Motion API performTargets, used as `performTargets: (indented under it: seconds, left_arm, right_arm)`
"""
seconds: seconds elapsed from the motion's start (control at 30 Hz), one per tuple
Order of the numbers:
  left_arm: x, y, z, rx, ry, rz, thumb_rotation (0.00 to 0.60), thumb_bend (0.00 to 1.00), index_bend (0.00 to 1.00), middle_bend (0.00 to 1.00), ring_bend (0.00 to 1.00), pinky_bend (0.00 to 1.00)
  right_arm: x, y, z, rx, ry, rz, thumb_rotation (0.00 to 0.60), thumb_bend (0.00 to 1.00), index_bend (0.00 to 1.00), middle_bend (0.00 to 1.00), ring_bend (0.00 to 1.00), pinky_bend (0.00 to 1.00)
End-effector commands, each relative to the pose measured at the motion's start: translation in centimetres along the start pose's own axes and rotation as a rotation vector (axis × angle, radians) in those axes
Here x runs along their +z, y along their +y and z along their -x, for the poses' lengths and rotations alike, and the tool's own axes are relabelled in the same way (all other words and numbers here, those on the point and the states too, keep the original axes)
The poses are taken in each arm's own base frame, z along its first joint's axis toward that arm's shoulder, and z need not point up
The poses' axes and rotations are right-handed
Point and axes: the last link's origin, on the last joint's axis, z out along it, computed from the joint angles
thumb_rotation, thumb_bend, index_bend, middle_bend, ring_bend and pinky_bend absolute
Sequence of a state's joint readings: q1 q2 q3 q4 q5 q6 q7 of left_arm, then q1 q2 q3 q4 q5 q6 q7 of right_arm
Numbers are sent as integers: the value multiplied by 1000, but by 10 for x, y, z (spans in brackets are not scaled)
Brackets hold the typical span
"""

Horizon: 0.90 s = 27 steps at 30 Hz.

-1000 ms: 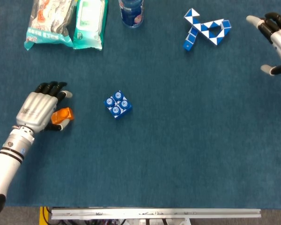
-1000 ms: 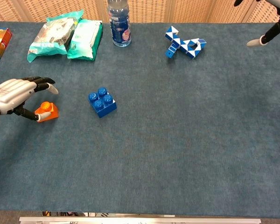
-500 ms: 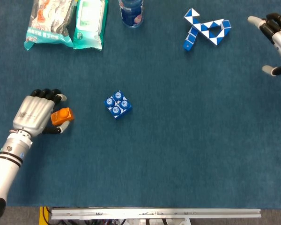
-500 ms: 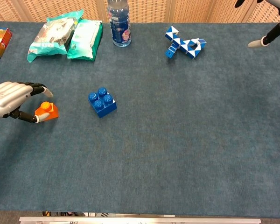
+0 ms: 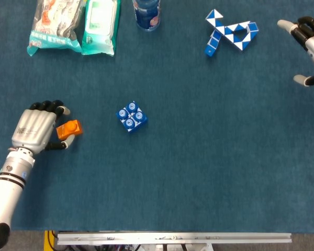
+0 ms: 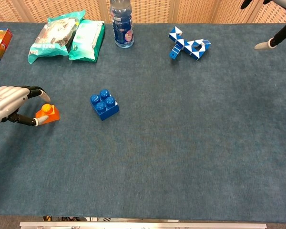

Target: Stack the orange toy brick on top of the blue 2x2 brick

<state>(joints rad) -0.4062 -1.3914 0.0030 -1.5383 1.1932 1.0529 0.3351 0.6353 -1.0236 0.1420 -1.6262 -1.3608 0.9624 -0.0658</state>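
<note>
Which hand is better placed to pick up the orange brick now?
The left hand. Its fingers already lie on both sides of the orange toy brick, which rests on the table. The right hand is open at the far right edge, beyond the blue 2x2 brick.

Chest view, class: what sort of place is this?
Probably an indoor tabletop practice setup: a blue cloth-covered table with toys such as the blue 2x2 brick and a folding puzzle snake, plus snack packs, before a woven screen.

Silver left hand, blk fingers
</note>
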Motion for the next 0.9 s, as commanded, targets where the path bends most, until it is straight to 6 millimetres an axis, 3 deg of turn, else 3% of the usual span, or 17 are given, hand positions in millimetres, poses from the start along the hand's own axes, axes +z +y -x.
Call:
performTargets:
  seconds: [0.03, 0.13, 0.23, 0.57, 0.9]
  left_arm:
    - [1, 2, 1, -9, 5, 1, 476, 284, 258, 187, 168, 203]
    - [3, 3, 2, -18, 1, 3, 557, 284, 258, 187, 168, 205]
    - [5, 5, 3, -17, 0, 8, 597, 284, 259, 188, 167, 206]
    - [16, -2, -2, 6, 18, -20, 600, 284, 275, 191, 167, 213]
    - [14, -3, 0, 24, 28, -18, 600, 284, 380, 194, 167, 213]
  right_arm:
    - [-1, 0, 0, 0, 1, 1, 600, 82, 109, 255, 144, 232]
    - [-1, 1, -1, 2, 3, 4, 600, 82, 109, 255, 144, 232]
    - [-3, 2, -1, 3, 5, 7, 600, 83, 109, 257, 144, 232]
    - [-5, 5, -2, 6, 10, 15, 600, 82, 109, 260, 144, 232]
    - [-6, 6, -4, 12, 16, 16, 600, 82, 109, 263, 144, 232]
